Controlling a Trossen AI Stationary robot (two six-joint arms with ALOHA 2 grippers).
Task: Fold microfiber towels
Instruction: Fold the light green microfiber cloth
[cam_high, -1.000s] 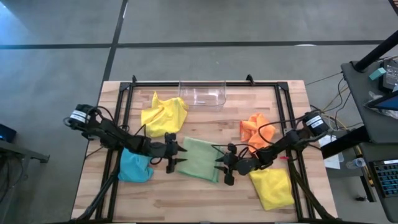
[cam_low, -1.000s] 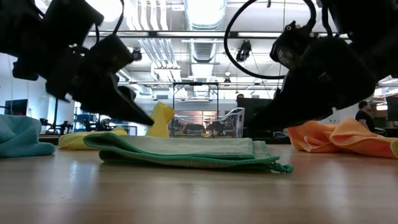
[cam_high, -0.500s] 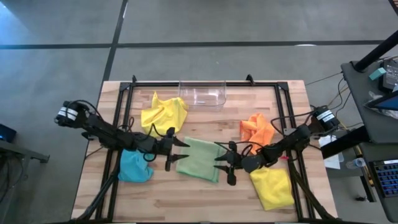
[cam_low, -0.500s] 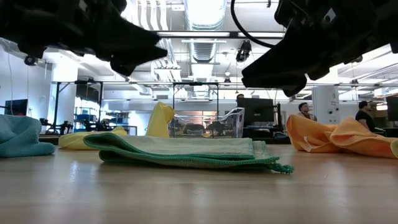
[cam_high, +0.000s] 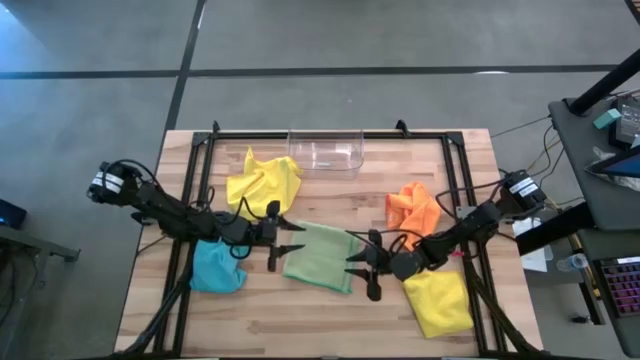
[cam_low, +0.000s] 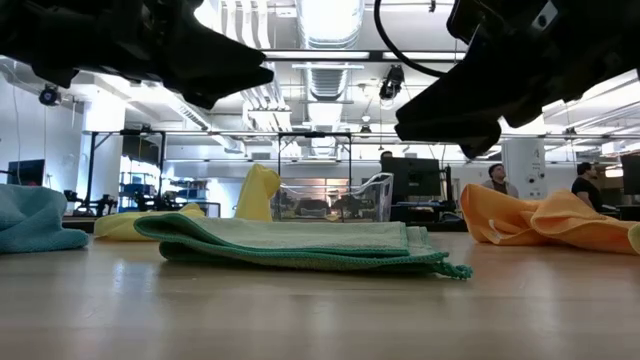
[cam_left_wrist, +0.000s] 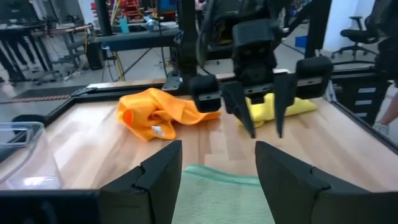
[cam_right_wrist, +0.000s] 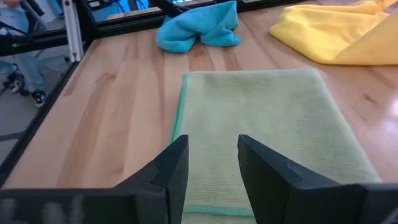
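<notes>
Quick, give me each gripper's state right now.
Left gripper: open, holding nothing, raised over one end of the green towel.
Right gripper: open, holding nothing, raised over the other end.

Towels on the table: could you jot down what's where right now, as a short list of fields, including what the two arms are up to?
green towel: folded flat, table centre, between both arms
blue towel: crumpled, beside left arm
yellow towel: crumpled, near clear bin
orange towel: crumpled, right side
second yellow towel: lying by right arm
left end effector: open, empty, raised over green towel's left edge
right end effector: open, empty, raised over green towel's right edge
</notes>
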